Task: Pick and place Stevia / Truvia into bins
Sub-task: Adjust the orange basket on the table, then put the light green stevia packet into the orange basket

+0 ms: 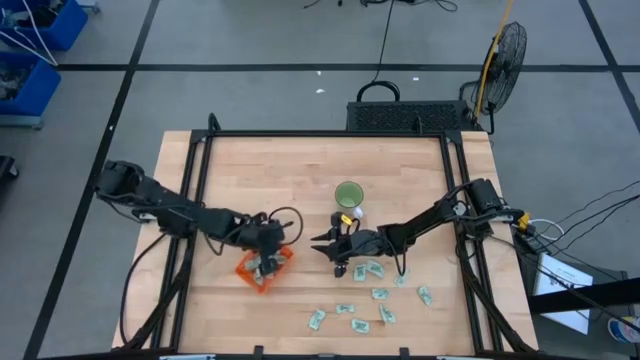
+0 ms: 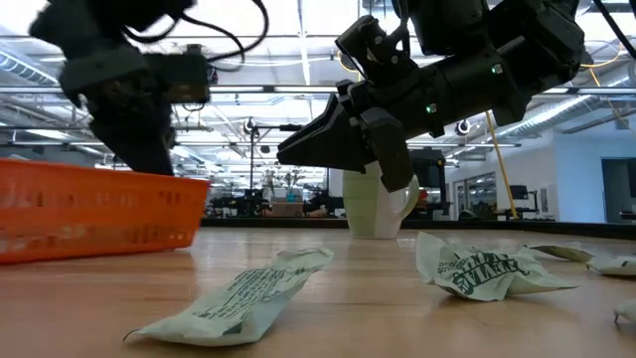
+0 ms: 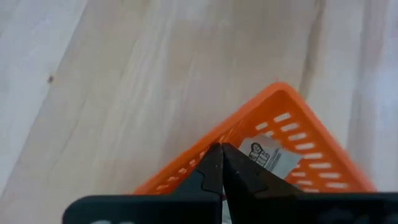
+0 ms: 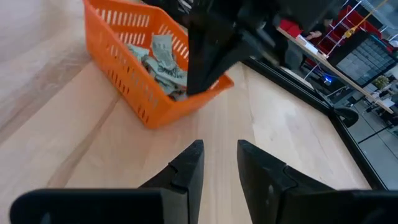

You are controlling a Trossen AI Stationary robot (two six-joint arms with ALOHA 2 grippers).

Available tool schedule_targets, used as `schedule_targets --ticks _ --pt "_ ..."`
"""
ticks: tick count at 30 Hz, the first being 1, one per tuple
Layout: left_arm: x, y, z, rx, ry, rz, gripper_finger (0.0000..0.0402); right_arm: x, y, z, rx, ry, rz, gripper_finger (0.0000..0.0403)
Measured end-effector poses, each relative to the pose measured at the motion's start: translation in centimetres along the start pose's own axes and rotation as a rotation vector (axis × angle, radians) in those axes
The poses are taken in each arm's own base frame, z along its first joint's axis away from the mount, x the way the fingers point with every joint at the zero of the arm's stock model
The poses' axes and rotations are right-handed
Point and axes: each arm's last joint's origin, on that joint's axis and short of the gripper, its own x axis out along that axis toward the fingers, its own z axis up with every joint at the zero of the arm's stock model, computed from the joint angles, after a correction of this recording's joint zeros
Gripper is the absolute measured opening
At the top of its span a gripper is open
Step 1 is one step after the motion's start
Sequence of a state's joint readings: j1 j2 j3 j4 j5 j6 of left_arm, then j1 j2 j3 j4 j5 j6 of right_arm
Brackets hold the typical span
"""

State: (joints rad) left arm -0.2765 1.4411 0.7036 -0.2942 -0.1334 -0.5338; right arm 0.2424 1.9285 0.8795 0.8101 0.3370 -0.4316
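Observation:
The orange basket [image 1: 262,270] stands on the table's near-left part and holds several crumpled white-and-green sachets [image 4: 160,62]. My left gripper [image 3: 221,152] is shut and points down into the basket from above [image 4: 202,74]. One sachet [image 3: 268,155] lies flat on the basket floor beside its tips. Several more sachets [image 1: 366,270] lie loose on the wood at the near right [image 2: 248,293]. My right gripper [image 4: 219,155] is open and empty. It hangs above bare wood between the basket and the loose sachets [image 1: 333,247]. My left gripper reaches down from above with its shut fingertips [image 3: 214,163] inside the basket's corner. The wrist view shows nothing between the fingertips. Whether they touch the sachets or the basket floor, I cannot tell.
A round green cup [image 1: 348,194] stands upright on the table just beyond my right gripper [image 2: 378,204]. Black frame rails [image 1: 195,200] run along the table's left and right sides. Bare wood lies on the far half of the table and in front of the basket.

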Motion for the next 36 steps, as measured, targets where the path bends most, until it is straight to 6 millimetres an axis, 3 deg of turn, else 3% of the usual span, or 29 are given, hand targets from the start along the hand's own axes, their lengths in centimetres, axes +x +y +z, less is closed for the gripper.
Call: schedule_targets --ticks 8,15,19,25,31,36 --pt "2.6 1.4 0.6 0.018 0.036 -0.001 0.0009 0.0 0.0 0.0 -0.01 0.001 -0.001 0.0089" --pt "2.4 0.5 2.1 0.065 -0.033 -0.074 0.0008 -1.1 0.0 1.2 0.043 -0.011 0.098 0.0089" --pt "1.9 -0.2 3.0 0.088 -0.052 -0.088 0.0013 -3.1 -0.2 2.6 0.122 0.023 0.293 0.0089" --pt "0.2 -1.8 4.9 0.192 -0.08 -0.09 0.0005 -7.8 0.1 4.2 0.288 0.225 0.544 0.0089" --pt "-0.9 -2.0 6.3 0.249 -0.133 0.056 0.0031 -11.2 1.2 4.8 0.321 0.387 0.461 0.0089" --pt "-1.1 -2.1 7.0 0.221 -0.213 0.122 0.0036 -11.6 2.6 2.5 0.371 0.52 0.36 0.0089"
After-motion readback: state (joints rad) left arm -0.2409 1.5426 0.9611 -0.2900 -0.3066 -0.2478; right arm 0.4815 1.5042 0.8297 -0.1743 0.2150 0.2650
